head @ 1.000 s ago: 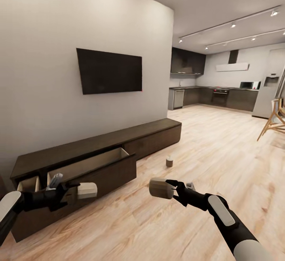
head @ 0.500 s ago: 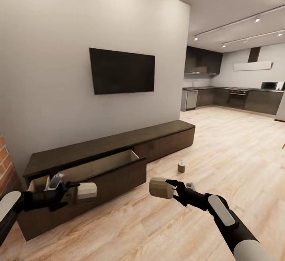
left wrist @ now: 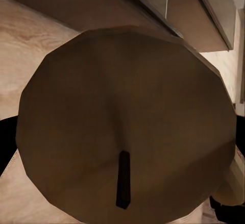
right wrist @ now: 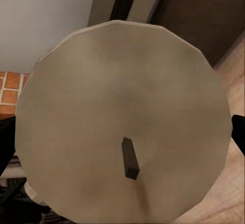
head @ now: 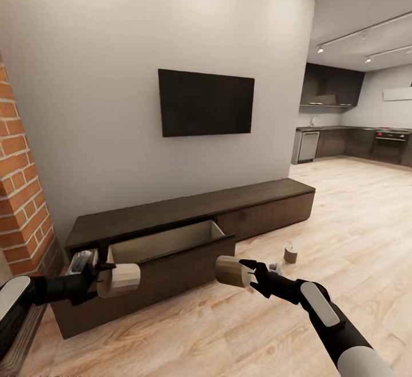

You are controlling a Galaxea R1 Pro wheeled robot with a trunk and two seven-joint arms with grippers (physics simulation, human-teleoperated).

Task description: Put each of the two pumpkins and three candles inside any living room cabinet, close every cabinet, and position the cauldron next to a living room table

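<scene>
Facing the long dark TV cabinet (head: 189, 217) under the wall-mounted television (head: 206, 102), the robot carries two candles: the left end effector (head: 103, 277) is clamped on a pale candle (head: 120, 278) in front of the cabinet's pulled-out drawer (head: 171, 245), the right end effector (head: 252, 274) grips a brown candle (head: 232, 271) over the wood floor (head: 355, 234), and a third candle (head: 290, 254) stands on that floor near the cabinet

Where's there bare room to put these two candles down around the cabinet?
The open drawer looks bare inside, bordered by its pale walls. The cabinet top under the TV is free along its length. The floor right of the drawer is open up to the third candle. The narrow drawer by the left hand looks empty.
</scene>
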